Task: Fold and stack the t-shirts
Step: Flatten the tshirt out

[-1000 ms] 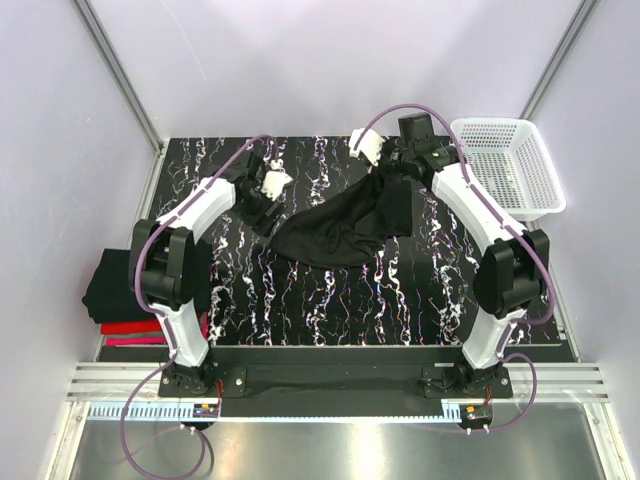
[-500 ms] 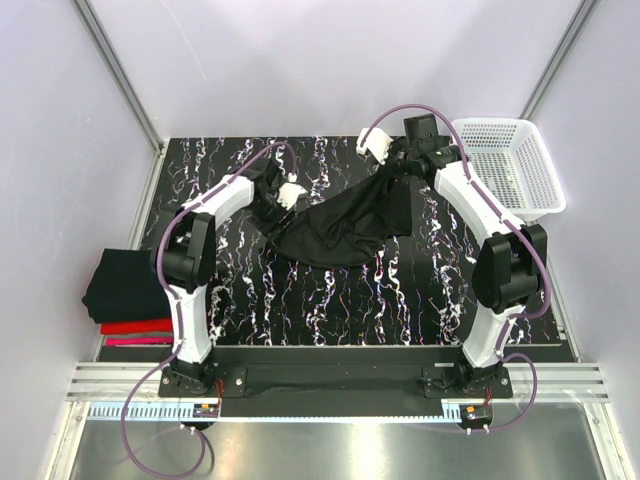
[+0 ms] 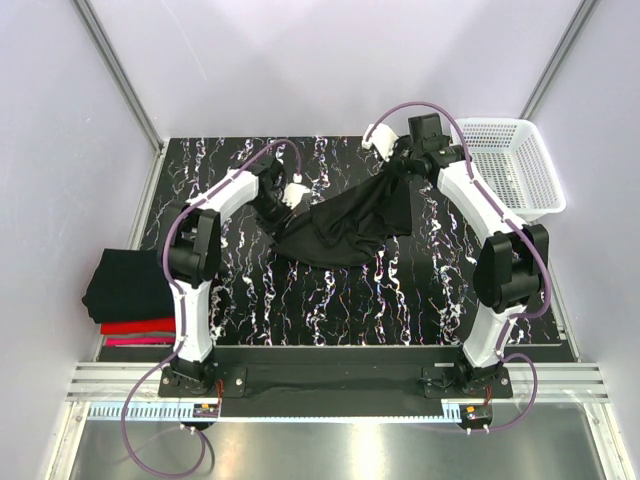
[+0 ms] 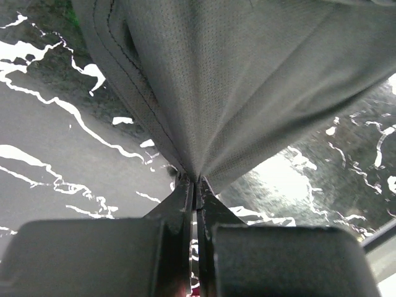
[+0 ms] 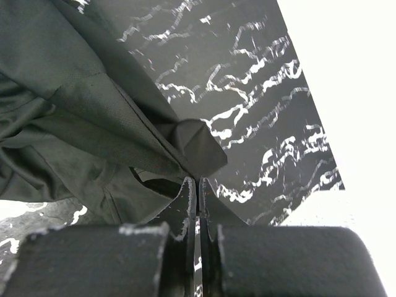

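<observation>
A black t-shirt (image 3: pixel 350 222) hangs bunched between both arms over the middle of the marbled table (image 3: pixel 330 300). My left gripper (image 3: pixel 283 205) is shut on its left edge; in the left wrist view the cloth (image 4: pixel 247 80) fans out from the pinched tips (image 4: pixel 195 182). At the back right, my right gripper (image 3: pixel 395 166) is shut on another edge of the same shirt (image 5: pixel 74 117), the fabric caught at the tips (image 5: pixel 198 179). A stack of folded t-shirts (image 3: pixel 125 290), black on top of red and pink, lies on the table's front left corner.
A white mesh basket (image 3: pixel 505 165) stands at the back right corner, just beyond the right arm. Pale walls with metal posts close in the back and sides. A metal rail (image 3: pixel 330 378) runs along the near edge by the arm bases.
My left gripper has moved right to the shirt's left edge and closed on it. The right gripper has lifted its edge slightly back and right, stretching the cloth.
</observation>
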